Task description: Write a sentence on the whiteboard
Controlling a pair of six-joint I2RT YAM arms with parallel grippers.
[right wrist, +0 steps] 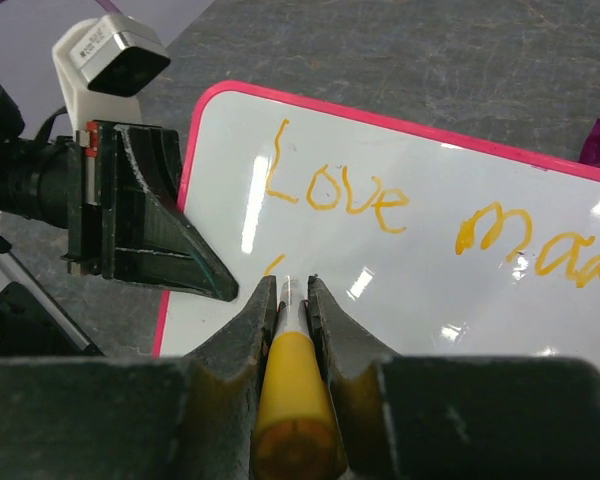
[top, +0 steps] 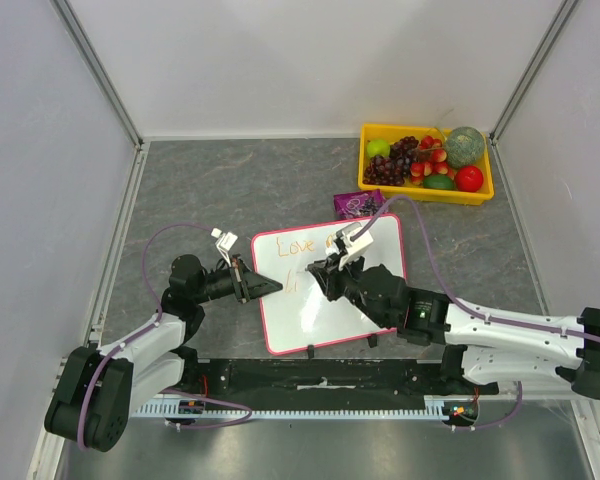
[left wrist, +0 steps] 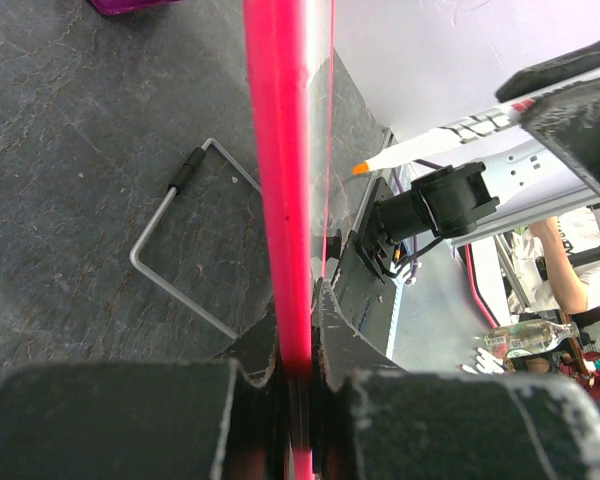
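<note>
The whiteboard [top: 292, 318] sits in the middle of the grey table [top: 200, 190], just in front of the two arms. It is turned a little, with its top edge toward the far side. It is a white rectangle with a pink-red frame and rounded corners, and two small black feet [top: 310, 350] show at its near edge.

The sentence [right wrist: 342, 197] is in orange marker. "Love" is plain to read at the upper left, and a second word starts "ma" before the right wrist view cuts it off. Below the "L" there are only the first strokes of a second line.

The left claw [left wrist: 298, 352] is pressed together on the board's left edge, pinching the pink frame between its fingers. The right claw [right wrist: 292, 298] is clamped on a marker [right wrist: 294, 400], with the tip poking out between the fingers just over the white surface below "Love". In the left wrist view the marker's orange tip [left wrist: 361, 168] stands close to the board face.

From above, the right arm [top: 450, 318] lies across the board's lower right part and hides the end of the first line. A bent wire leg [left wrist: 170, 255] rests on the table beside the frame.

Beyond the board's far right corner lies a small purple packet [top: 358, 205]. Behind it is a yellow bin [top: 425, 193] of fruit, with dark grapes [top: 392, 160] among it.
</note>
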